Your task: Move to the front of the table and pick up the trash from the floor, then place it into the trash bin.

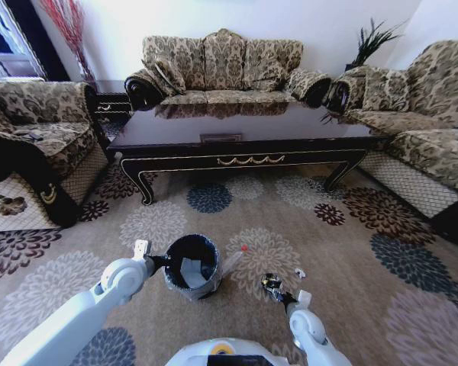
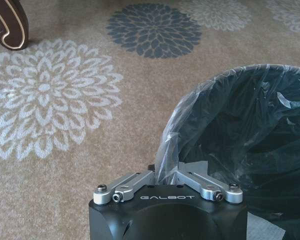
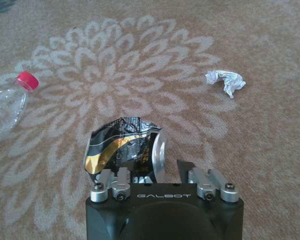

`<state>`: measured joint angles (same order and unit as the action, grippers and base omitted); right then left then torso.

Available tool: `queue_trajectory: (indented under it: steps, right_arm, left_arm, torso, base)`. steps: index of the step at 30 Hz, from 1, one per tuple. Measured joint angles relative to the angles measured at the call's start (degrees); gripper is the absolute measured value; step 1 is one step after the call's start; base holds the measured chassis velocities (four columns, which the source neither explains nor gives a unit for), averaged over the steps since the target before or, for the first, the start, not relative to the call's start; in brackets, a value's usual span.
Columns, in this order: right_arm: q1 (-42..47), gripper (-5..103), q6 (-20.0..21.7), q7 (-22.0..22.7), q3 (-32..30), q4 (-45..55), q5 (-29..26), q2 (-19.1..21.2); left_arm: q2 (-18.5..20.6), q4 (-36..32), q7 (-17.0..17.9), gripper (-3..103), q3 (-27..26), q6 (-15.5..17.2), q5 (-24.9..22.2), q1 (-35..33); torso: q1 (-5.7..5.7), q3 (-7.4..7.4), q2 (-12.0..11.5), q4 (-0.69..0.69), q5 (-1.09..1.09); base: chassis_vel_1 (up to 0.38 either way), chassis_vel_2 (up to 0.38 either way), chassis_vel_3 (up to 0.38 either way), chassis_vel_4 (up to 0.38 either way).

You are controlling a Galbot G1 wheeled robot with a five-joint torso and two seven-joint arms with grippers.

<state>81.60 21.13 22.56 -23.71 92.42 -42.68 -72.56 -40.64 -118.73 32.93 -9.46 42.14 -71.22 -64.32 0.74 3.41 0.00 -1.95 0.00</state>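
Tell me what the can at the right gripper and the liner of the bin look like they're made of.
The can looks like thin metal: glossy black and gold, sharply creased. The liner of the trash bin seems to be thin clear plastic, wrinkled and see-through; the left gripper pinches its edge.

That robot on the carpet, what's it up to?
It is clearing litter. Its right hand is closing on a crushed dark can, just above the carpet. Its left hand grips the bag-lined rim of the bin. A bottle lies beside the bin, and a paper ball lies on the carpet.
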Motion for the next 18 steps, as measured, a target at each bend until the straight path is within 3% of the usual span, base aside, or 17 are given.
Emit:
queue_trajectory:
  steps: [1, 4, 5, 8, 10, 18]
  right_arm:
    - [0.00, 52, 0.00, 0.00, 0.00, 0.00, 0.00, 0.00]
    - [-0.52, 36, 0.02, -0.31, 0.03, -0.41, -0.52, 0.23]
    - [-0.52, 36, 0.02, -0.31, 0.03, -0.41, -0.52, 0.23]
    - [-0.72, 20, 0.02, -0.43, 0.07, -0.48, -0.61, 0.42]
    - [-0.75, 15, 0.02, -0.46, 0.08, -0.49, -0.62, 0.49]
    - [-0.56, 10, -0.04, -0.59, -0.20, 1.01, -0.68, 1.08]
  left_arm:
    - [0.00, 0.00, 0.00, 0, 0.00, 0.00, 0.00, 0.00]
    - [0.01, 0.00, -0.08, 0, -0.18, 0.00, 0.31, -0.33]
    - [0.01, 0.00, -0.08, 0, -0.18, 0.00, 0.31, -0.33]
    - [0.07, -0.05, -0.12, 0, -0.24, 0.00, 0.40, -0.55]
    - [0.08, -0.11, -0.13, 0, -0.24, 0.00, 0.40, -0.55]
    - [-0.15, -0.17, -0.16, 0, 0.11, 0.00, 0.39, -0.57]
  torso:
    - [0.00, 0.00, 0.00, 0.00, 0.00]
    - [0.00, 0.00, 0.00, 0.01, 0.00]
    - [0.00, 0.00, 0.00, 0.01, 0.00]
    - [0.00, 0.00, 0.00, 0.01, 0.00]
    - [0.00, 0.00, 0.00, 0.00, 0.00]
    - [0.00, 0.00, 0.00, 0.00, 0.01]
  base:
    - [0.000, 0.000, 0.000, 0.000]
    - [0.000, 0.000, 0.000, 0.000]
    - [0.000, 0.000, 0.000, 0.000]
    - [0.000, 0.000, 0.000, 0.000]
    - [0.000, 0.000, 0.000, 0.000]
    - [0.000, 0.000, 0.000, 0.000]
